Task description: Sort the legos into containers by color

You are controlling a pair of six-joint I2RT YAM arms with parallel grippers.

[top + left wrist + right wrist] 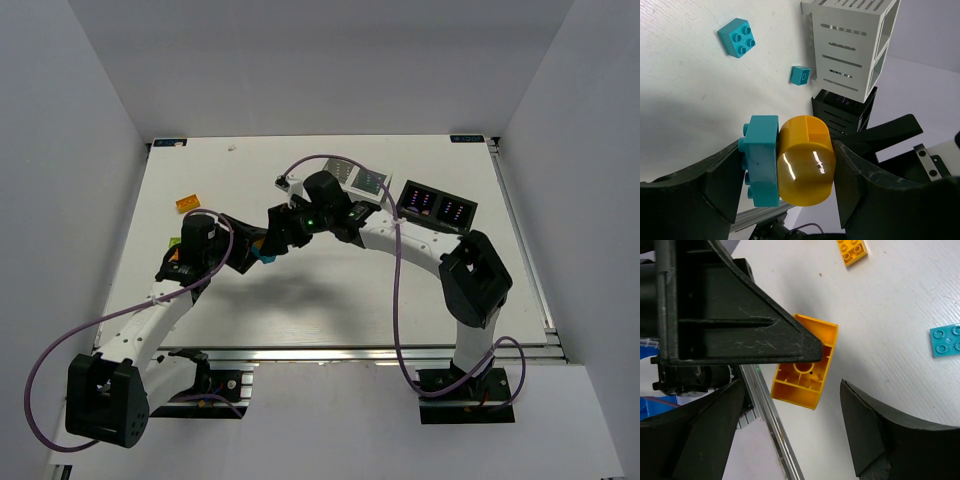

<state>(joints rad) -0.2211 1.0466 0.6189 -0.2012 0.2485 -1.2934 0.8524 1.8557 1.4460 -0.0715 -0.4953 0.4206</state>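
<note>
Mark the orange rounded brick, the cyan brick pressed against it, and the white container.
orange rounded brick [806, 167]: left wrist view, glossy curved face.
cyan brick [762, 165]: left wrist view, flat side.
white container [845, 50]: left wrist view, slotted wall.

One container [352, 175] stands just left of the other container [437, 205], and a lone brick [186, 203] lies well to its left.

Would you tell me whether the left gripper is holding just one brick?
No, the left gripper clamps two bricks side by side between its fingers, a cyan brick and an orange brick.
</note>
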